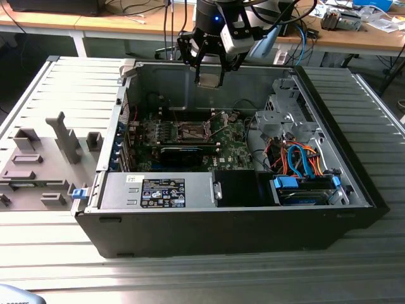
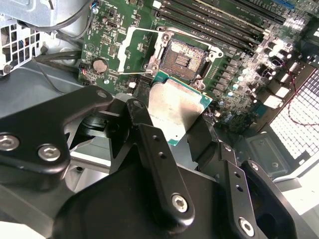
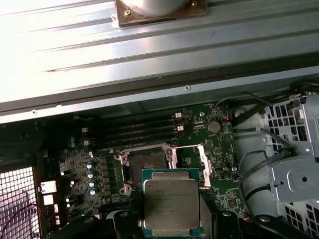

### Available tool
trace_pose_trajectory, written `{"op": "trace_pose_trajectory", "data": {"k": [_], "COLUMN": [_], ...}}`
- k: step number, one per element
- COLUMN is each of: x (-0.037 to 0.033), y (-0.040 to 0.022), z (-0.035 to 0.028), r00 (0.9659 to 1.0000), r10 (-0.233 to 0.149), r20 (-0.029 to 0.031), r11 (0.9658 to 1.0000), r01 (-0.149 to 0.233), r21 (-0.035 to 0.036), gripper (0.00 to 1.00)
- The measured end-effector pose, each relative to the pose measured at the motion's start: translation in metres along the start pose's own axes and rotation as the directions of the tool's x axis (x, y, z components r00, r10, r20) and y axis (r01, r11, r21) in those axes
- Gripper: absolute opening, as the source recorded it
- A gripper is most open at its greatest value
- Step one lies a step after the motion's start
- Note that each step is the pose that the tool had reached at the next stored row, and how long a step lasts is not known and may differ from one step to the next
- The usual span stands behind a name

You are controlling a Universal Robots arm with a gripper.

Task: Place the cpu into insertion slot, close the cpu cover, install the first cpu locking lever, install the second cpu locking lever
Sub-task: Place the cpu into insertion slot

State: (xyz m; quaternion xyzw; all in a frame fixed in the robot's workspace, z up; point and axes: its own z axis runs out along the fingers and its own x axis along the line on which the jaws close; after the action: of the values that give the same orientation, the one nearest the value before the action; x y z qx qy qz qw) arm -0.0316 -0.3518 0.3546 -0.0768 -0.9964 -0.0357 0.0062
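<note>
My gripper (image 1: 209, 71) hangs over the back part of the open computer case (image 1: 354, 183), shut on the cpu (image 1: 209, 80). Both wrist views show the cpu (image 2: 177, 107) (image 3: 171, 201) as a pale silver square chip on a green board, clamped by its edges between the black fingers (image 2: 149, 134). It is in the air, well above the motherboard. Beneath it lies the insertion slot (image 1: 190, 131) (image 2: 187, 60) (image 3: 148, 162), bare and dark in the middle. The cpu cover (image 2: 155, 50) (image 3: 203, 167) is swung open beside the slot.
A long black expansion card (image 1: 183, 152) lies just in front of the slot, and memory slots (image 3: 134, 130) lie behind it. A silver power supply (image 1: 158, 190) fills the case front. A drive cage (image 1: 285, 117) and coloured cables (image 1: 297, 158) crowd the exterior view's right. A grey fixture (image 1: 44, 158) stands outside.
</note>
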Motion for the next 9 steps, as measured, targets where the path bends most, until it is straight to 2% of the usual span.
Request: {"op": "trace_pose_trajectory", "data": {"k": [9], "x": [0.0], "y": [0.0], "z": [0.0001], "r00": [1.0], "r10": [0.007], "r20": [0.0005], "r11": [1.0], "r01": [-0.007], "r21": [-0.0001], "gripper": [0.55]}}
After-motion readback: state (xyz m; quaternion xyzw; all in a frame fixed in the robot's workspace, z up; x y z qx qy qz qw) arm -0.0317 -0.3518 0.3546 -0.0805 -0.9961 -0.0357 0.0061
